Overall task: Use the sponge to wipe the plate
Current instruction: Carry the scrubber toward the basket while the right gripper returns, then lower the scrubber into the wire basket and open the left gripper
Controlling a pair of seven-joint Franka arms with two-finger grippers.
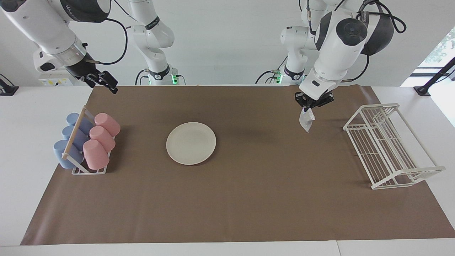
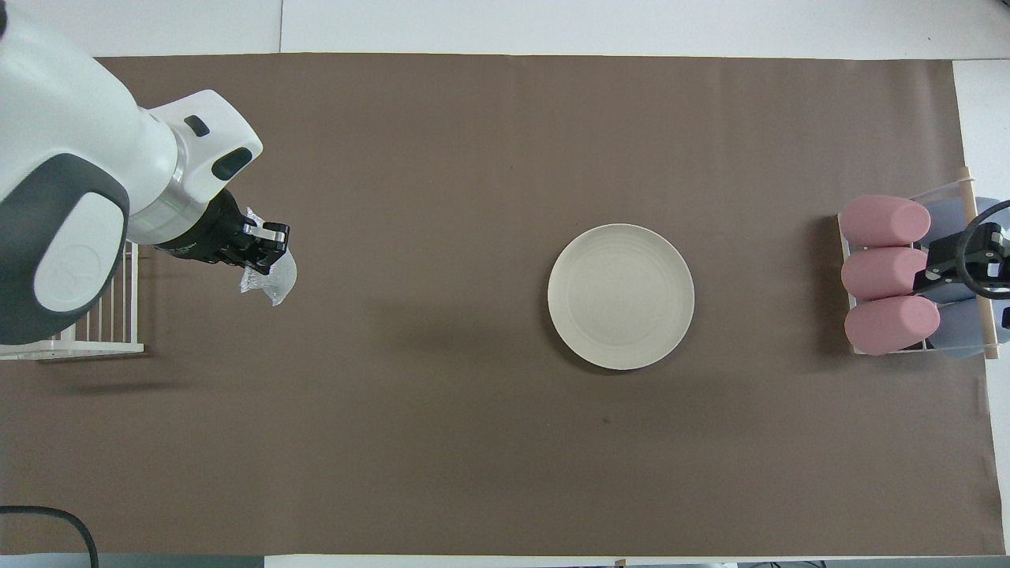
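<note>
- Left gripper [image 1: 312,104] jaws pinch the sponge [image 1: 306,121], which dangles above the brown surface [image 1: 249,199] beside the wire rack [image 1: 387,149].
- Plate [image 1: 191,143] lies mid-surface, at 9 o'clock from the sponge in the facing view.
- Right gripper [image 1: 103,82] waits raised, at 12 o'clock from the cup rack [image 1: 87,142] in that view; its jaws' state is unclear.

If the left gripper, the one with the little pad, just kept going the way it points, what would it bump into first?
The left gripper points roughly down with the sponge hanging from it. Straight on, the sponge would probably meet the bare brown mat first, beside the white wire rack. The plate lies well off that line.
</note>
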